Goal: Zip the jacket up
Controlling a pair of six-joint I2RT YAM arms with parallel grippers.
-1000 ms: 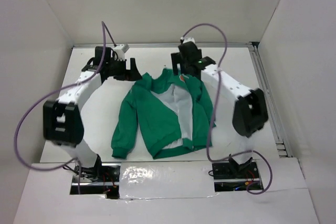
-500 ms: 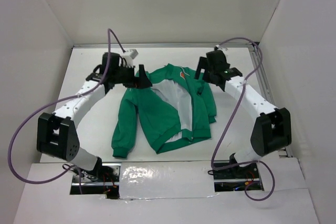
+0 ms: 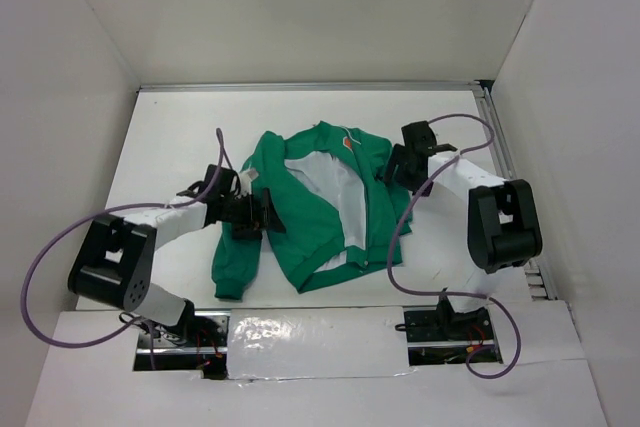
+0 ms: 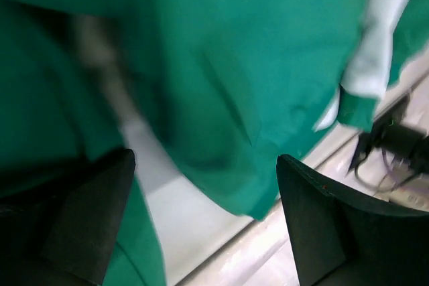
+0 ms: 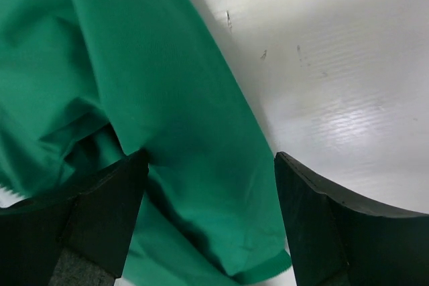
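Observation:
The green jacket (image 3: 305, 222) lies flat on the white table, front open, with its white lining (image 3: 335, 187) and an orange chest patch (image 3: 348, 142) showing. My left gripper (image 3: 266, 217) is low over the jacket's left sleeve and side, open. In the left wrist view its fingers (image 4: 84, 222) are wide apart over green fabric (image 4: 234, 65) and bare table. My right gripper (image 3: 392, 171) is at the jacket's right sleeve, open. In the right wrist view the green sleeve (image 5: 194, 165) lies between the spread fingers (image 5: 335, 229), not pinched.
White walls close in the table on the left, back and right. A metal rail (image 3: 508, 177) runs along the right edge. Purple cables (image 3: 60, 247) loop beside both arms. A shiny strip (image 3: 320, 332) covers the near edge between the arm bases.
Both arms have pulled back from the jacket's shoulders and come down lower, the left to the left sleeve, the right to the right sleeve. The jacket has shifted slightly.

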